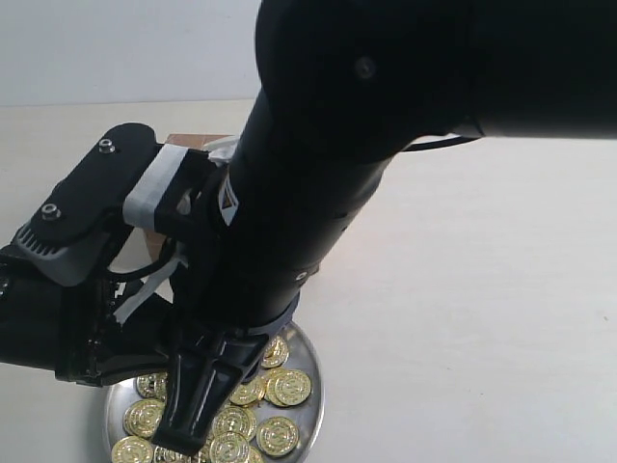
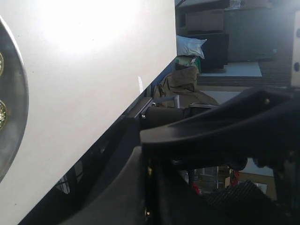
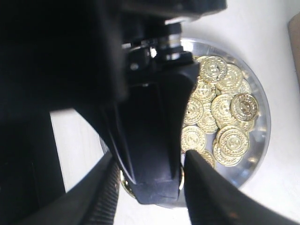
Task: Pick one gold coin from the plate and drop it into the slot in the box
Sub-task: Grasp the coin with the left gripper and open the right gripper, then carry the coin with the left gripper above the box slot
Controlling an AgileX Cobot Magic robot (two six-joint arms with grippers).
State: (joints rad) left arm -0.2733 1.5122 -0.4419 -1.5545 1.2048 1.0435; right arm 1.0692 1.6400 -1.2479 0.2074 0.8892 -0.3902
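The right gripper (image 3: 151,159) hangs partly open above the plate (image 1: 310,362) of gold coins (image 1: 289,387). The box (image 1: 193,141) lies beyond the plate, mostly blocked by the right arm. The left gripper is closed.

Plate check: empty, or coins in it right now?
Not empty. The plate holds many overlapping gold coins, seen in both the exterior and right wrist views. Part of the plate is hidden, so an exact count cannot be told.

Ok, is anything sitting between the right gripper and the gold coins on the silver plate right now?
Yes. In the right wrist view a black arm part lies between the right gripper's partly open jaws, covering part of the round silver metal plate. The gold coins beside it lie uncovered.
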